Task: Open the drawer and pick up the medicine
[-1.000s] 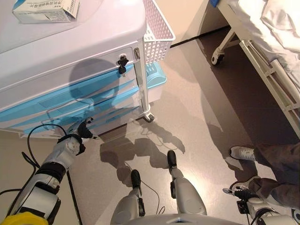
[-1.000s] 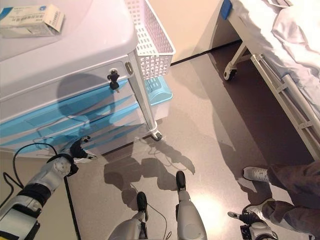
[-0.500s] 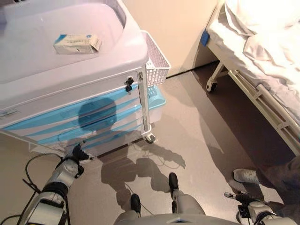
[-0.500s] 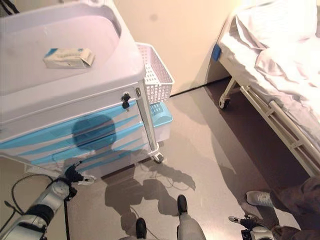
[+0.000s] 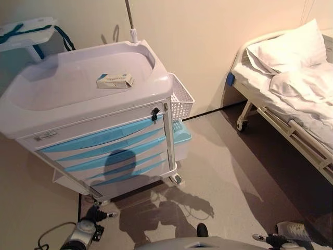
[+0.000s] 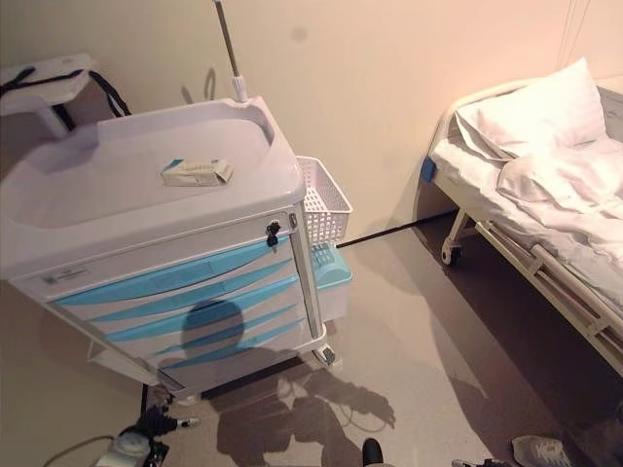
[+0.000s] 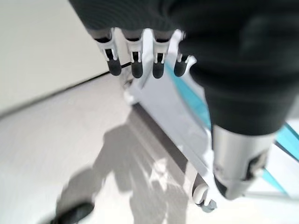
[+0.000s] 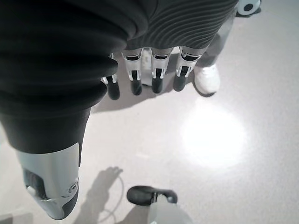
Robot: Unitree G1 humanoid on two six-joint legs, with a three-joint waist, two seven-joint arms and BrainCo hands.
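On top of the white cart (image 5: 62, 107), toward 11 o'clock, lies the medicine box (image 5: 114, 80), and every blue drawer (image 5: 99, 140) under it is closed. Down at 7 o'clock the left hand (image 5: 95, 214) hangs with relaxed fingers near the cart's base, holding nothing. At 5 o'clock the right hand (image 8: 145, 70), fingers loose and empty, hangs over the floor near a person's white shoe (image 5: 293, 230).

The cart (image 5: 104, 140) stands ahead of my left hand (image 5: 93, 219). A box (image 5: 114, 80) lies on its top. The bed (image 5: 291, 104) is far right.
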